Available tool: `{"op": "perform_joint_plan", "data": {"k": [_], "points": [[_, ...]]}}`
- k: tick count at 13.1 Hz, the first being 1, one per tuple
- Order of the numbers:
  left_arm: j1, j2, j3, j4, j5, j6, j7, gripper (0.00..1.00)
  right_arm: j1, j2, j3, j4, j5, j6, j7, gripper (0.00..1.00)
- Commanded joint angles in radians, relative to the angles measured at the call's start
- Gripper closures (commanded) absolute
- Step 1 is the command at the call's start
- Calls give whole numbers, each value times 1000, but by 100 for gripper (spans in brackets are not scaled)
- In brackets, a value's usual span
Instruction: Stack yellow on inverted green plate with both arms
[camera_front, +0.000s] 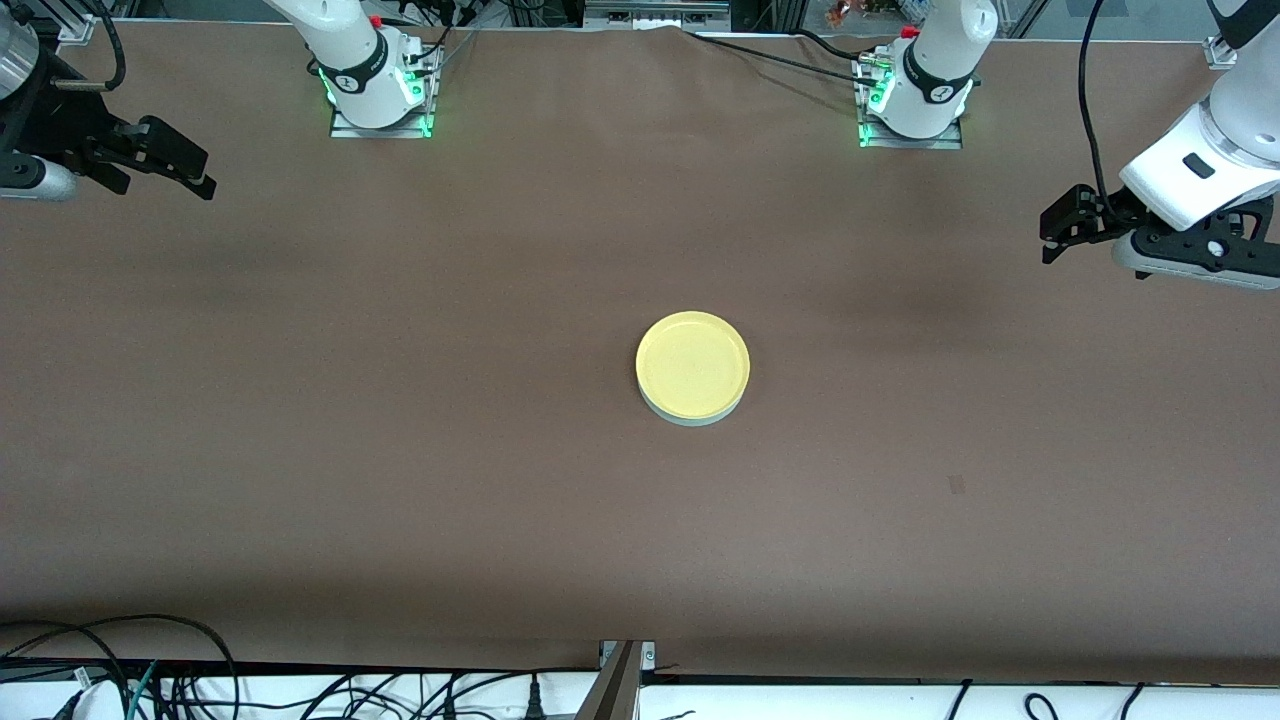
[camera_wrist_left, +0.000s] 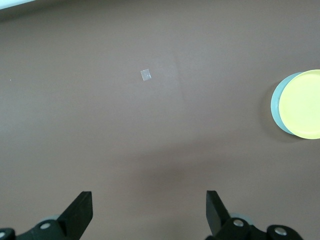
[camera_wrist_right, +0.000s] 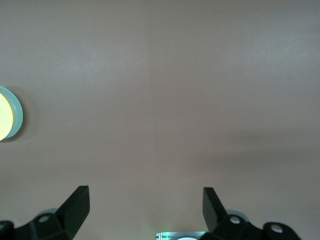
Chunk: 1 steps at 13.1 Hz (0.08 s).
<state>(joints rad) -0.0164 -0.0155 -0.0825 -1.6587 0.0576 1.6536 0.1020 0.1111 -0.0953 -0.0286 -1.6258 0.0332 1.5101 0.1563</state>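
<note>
My two arms are drawn back to the ends of the brown table (camera_front: 400, 480), both up in the air and waiting. My left gripper (camera_front: 1058, 228) hangs over the table's edge at the left arm's end, and from its wrist camera I can see its two black fingers (camera_wrist_left: 82, 210) standing wide apart with nothing between them, only bare brown surface underneath. My right gripper (camera_front: 190, 170) hangs over the right arm's end of the table, and its fingers (camera_wrist_right: 80, 205) are likewise spread wide and hold nothing. The yellow plate (camera_front: 692, 364) sits in the middle of the table, about midway between my two bases and nearer to the front camera than either of them. It rests on top of the green plate (camera_front: 690, 418), which shows only as a thin pale rim along the yellow plate's near edge; in the left wrist view the green plate (camera_wrist_left: 275, 102) peeks out as a crescent beside the yellow plate (camera_wrist_left: 302, 104). A small pale square mark (camera_front: 956, 485) lies on the table toward the left arm's end, nearer to the front camera than the plates and well apart from them.
</note>
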Motion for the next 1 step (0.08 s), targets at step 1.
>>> {"op": "perform_joint_plan", "data": {"k": [1], "points": [[3,3,-2,13,-10,-3,7,0,-16,11,13,26,-13,-5,-23,0]]}}
